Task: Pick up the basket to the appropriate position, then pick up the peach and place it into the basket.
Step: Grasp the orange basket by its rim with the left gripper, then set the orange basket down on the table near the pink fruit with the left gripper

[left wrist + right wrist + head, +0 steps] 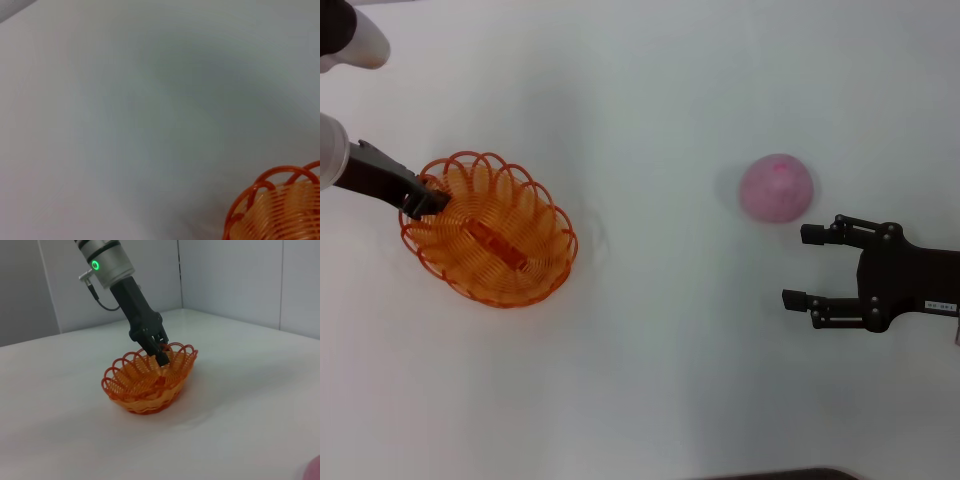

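Observation:
The orange wire basket [490, 228] sits on the left of the white table. My left gripper [425, 200] is at its far-left rim, and in the right wrist view the left gripper [161, 352] is closing on the scalloped rim of the basket [150, 385]. Part of the rim shows in the left wrist view [280, 210]. The pink peach [776, 187] lies on the table to the right, apart from the basket. My right gripper [796, 266] is open and empty, just in front of the peach and not touching it. The peach's edge shows in the right wrist view [315, 471].
The white table [660, 360] lies bare between the basket and the peach. Pale walls [230, 275] stand behind the table in the right wrist view.

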You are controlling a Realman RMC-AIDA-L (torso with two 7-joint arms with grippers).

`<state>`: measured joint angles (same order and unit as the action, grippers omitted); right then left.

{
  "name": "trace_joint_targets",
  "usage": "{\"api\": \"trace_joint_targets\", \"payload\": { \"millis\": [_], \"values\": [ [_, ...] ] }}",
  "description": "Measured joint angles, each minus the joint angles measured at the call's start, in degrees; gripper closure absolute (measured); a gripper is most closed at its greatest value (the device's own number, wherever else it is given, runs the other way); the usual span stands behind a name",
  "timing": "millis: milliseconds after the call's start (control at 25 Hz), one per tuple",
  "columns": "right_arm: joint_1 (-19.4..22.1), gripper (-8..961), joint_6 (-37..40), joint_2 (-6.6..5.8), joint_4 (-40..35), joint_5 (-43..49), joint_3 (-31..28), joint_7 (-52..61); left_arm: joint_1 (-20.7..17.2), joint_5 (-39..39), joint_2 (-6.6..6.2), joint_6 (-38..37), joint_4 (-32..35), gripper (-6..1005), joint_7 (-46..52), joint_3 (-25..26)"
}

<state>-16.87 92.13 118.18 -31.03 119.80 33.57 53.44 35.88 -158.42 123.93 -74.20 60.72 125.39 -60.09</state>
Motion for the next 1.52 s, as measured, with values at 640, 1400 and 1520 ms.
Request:
{"api": "trace_joint_targets", "payload": {
  "millis": [640,1400,1520],
  "values": [
    [-0.2,61,-0.2,0.04,0.0,-0.1,-0.3,0.0,1.2,0.5,-0.4,-7.6,3.8,831,9.3,4.8],
    [-0.5,61,-2.2,0.34,0.0,-0.3,-1.9,1.7,1.3,8.2,-1.58,-22.2,4.7,927,14.8,25.5],
    [-0.5,61,-2.4,0.36,0.0,-0.4,-2.7,2.2,-0.8,10.6,-0.98,-21.6,5.0,927,15.8,26.5]
  ]
}}
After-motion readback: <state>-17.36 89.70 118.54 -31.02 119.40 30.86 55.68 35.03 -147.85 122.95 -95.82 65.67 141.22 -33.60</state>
